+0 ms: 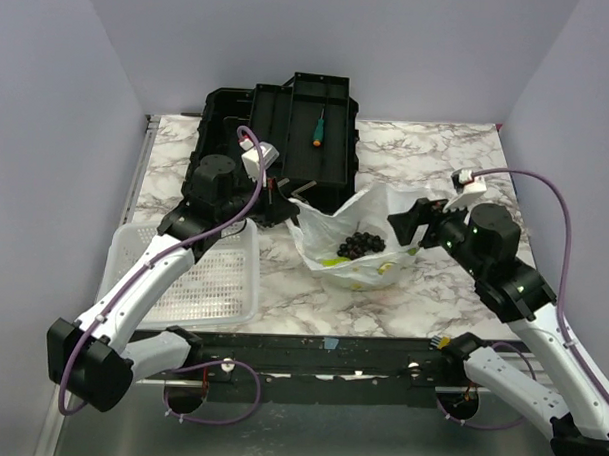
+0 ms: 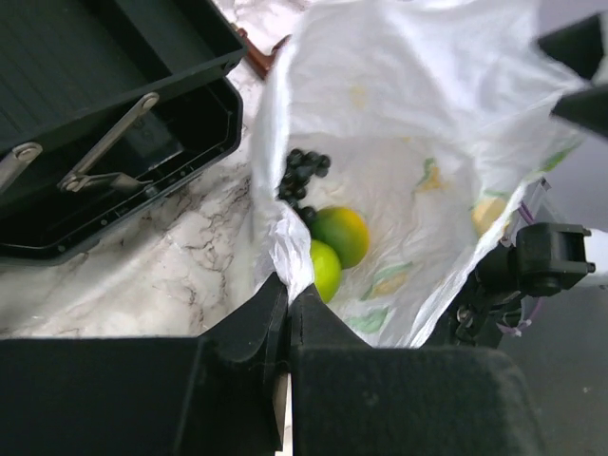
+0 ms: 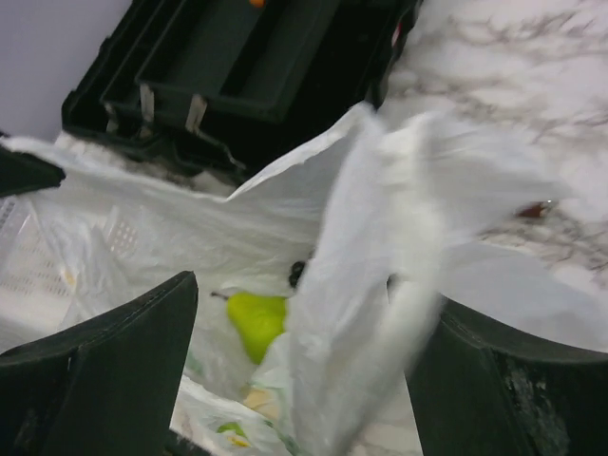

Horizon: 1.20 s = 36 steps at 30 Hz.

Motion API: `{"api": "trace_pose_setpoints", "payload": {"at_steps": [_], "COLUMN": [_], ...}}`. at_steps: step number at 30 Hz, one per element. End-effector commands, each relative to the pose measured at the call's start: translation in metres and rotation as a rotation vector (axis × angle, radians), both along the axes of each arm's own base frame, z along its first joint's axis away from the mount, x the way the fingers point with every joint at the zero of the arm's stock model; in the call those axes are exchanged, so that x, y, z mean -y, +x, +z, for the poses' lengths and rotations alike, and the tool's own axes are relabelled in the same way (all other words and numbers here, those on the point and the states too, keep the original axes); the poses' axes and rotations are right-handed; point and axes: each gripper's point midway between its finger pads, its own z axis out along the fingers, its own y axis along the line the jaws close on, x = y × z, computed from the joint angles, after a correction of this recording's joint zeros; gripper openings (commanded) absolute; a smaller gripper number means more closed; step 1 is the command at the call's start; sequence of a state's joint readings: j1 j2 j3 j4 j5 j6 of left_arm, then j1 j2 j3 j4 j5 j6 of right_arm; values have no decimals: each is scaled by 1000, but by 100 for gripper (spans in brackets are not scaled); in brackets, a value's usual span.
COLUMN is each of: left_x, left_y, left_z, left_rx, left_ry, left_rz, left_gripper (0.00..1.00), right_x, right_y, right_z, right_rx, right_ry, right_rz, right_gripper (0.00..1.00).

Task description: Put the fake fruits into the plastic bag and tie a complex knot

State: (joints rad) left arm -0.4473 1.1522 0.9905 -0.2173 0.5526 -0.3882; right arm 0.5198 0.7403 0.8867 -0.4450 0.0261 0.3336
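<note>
**Left gripper [image 2: 288,293] clenched on the bag [image 2: 408,114], right gripper [image 3: 309,306] spread wide**

The left fingers were pressed together on a crumpled fold of the bag's near rim. Just beyond those fingertips, inside the open bag, lay two yellow-green fruits [image 2: 332,249] touching each other. A cluster of dark grapes [image 2: 302,171] sat a little farther in. To the left of the left fingers stood a black case [image 2: 114,123], apart from the bag.

The right fingers stood wide apart and gripped nothing. A blurred white flap of the bag hung between them, nearer the right finger. Whether it touched that finger could not be told. Below and between the fingertips, a green pear [image 3: 256,321] showed inside the bag.
</note>
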Motion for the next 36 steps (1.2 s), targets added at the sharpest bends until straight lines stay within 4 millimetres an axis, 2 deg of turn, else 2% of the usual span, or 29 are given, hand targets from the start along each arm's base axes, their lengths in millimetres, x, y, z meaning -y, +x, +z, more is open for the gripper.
{"api": "trace_pose_setpoints", "payload": {"at_steps": [1, 4, 7, 9, 14, 19, 22, 25, 28, 29, 33, 35, 36], "left_x": [-7, -7, -7, -7, -6, -4, -2, -3, -5, -6, -7, -8, -8], "left_y": [-13, -15, -16, -16, -17, -19, -20, -21, -23, -24, -26, -26, -26], "left_z": [12, 16, 21, 25, 30, 31, 30, 30, 32, 33, 36, 38, 38], "left_rx": [63, 84, 101, 110, 129, 137, 138, 138, 147, 151, 170, 181, 183], "left_ry": [34, 31, 26, 26, 25, 24, 27, 29, 28, 31, 41, 42, 43], "left_rz": [-32, -38, -42, -45, -50, -53, -58, -52, -52, -52, -60, -61, -62], "left_gripper": [0, 0, 0, 0, 0, 0, 0, 0, 0, 0, 0, 0, 0], "right_x": [41, 58, 59, 46, -8, -45, -68, -68, -49, -45, -41, -46, -48], "right_y": [17, 17, 14, 9, -11, -16, -17, 8, 42, 47, 48, 46, 45], "right_z": [38, 43, 43, 44, 56, 85, 89, 82, 73, 70, 57, 48, 43], "right_rx": [121, 138, 130, 120, 105, 134, 131, 128, 120, 115, 87, 66, 55], "right_ry": [-122, -185, -196, -157, 1, 129, 141, 81, -16, -42, -85, -92, -92], "right_rz": [-190, -252, -241, -173, 104, 269, 401, 344, 174, 147, 141, 175, 186], "right_gripper": [84, 84, 83, 83, 87, 88, 88, 86, 82, 82, 75, 64, 55]}}
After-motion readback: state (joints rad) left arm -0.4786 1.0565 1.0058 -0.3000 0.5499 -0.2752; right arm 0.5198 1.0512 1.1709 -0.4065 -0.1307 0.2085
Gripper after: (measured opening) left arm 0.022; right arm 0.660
